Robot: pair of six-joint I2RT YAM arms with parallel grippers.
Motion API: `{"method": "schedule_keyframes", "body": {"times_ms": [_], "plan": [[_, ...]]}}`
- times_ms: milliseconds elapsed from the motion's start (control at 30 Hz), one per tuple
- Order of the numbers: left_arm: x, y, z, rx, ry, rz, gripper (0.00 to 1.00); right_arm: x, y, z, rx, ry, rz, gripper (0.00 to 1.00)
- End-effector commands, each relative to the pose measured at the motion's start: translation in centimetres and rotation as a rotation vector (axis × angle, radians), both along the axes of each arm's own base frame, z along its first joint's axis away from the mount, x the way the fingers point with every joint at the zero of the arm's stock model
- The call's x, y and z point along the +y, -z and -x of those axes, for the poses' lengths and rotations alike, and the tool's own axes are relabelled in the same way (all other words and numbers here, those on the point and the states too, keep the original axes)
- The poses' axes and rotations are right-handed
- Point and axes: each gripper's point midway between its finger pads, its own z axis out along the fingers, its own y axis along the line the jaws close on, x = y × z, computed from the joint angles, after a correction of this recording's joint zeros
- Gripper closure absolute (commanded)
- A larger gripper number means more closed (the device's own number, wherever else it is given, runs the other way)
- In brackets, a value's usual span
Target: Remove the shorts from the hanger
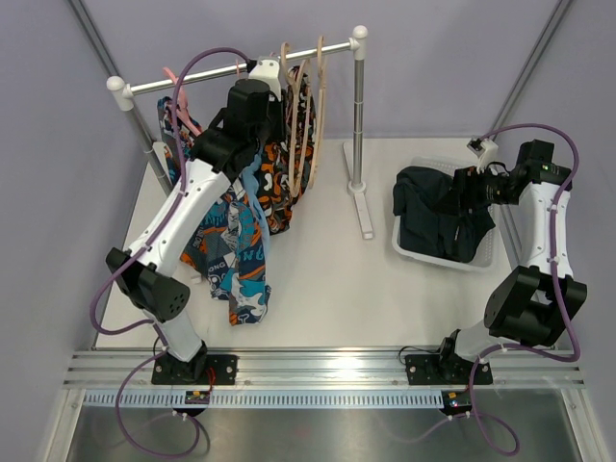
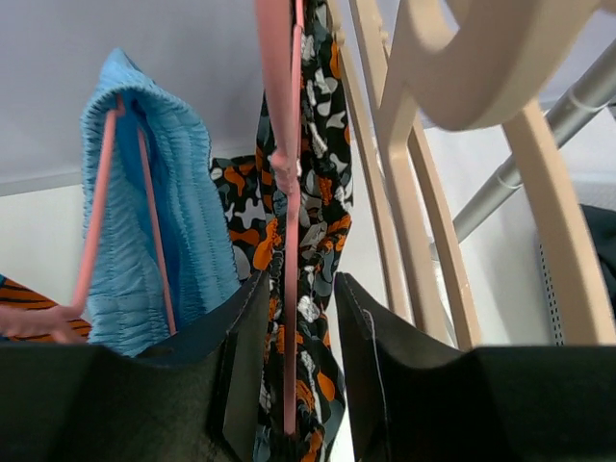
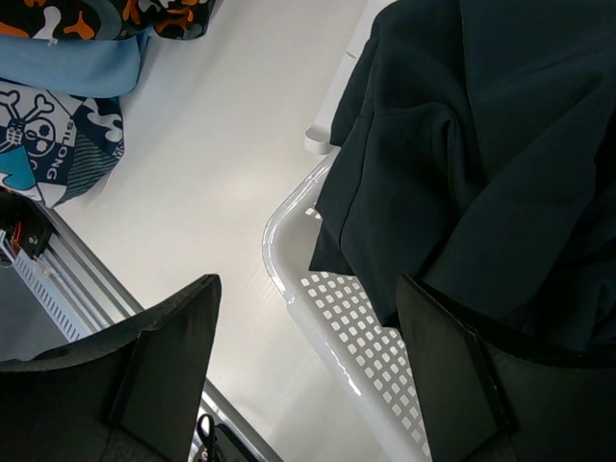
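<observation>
Right gripper (image 3: 306, 289), jaws apart, faces the dark shorts in the white basket.

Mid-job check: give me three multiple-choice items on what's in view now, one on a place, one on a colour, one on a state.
1. Where do the dark shorts lie?
A. over the rail
B. in the white basket
C. on the table by the left arm's base

2. What colour is the hanger between the fingers of the left end effector?
A. pink
B. green
C. black

3. How is the right end effector?
A. shut on the dark shorts
B. open, holding nothing
C. shut on the basket rim

Answers:
1 B: the top view shows them heaped in the basket.
2 A: the left wrist view shows a pink hanger carrying the camouflage shorts.
3 B: its fingers stand wide apart with nothing between them.
</observation>
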Motion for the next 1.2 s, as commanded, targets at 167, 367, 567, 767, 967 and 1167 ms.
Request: {"method": "schedule_keyframes", "body": {"times_ms": [167,367,567,767,967,1167], "plan": [[0.0,-2.5,-0.7,-0.074,-0.014,0.006,0.78,0.8,-1.4,0.6,-0.043,-0.018,-0.018,0.19],[0.0,-3.9,-0.3,-0.104,-0.004,0.032,1.00,1.0,-1.7,0.8,-0.048,-0.025,-0.025,0.19],[0.1,-7.7,1.1,-0.175,0.012,0.125,1.00,1.2,-2.0,0.9,-0.055,-0.029,-0.032,0.19],[0.6,-11.4,2.9,-0.249,0.024,0.221,1.00,1.3,-2.0,1.1,-0.055,-0.033,-0.037,0.19],[0.5,-10.7,3.5,-0.222,0.031,0.248,1.00,1.4,-1.9,1.3,-0.056,-0.037,-0.036,0.19],[0.4,-7.6,4.3,-0.147,0.035,0.261,1.00,1.4,-2.1,1.5,-0.059,-0.038,-0.031,0.19]]}}
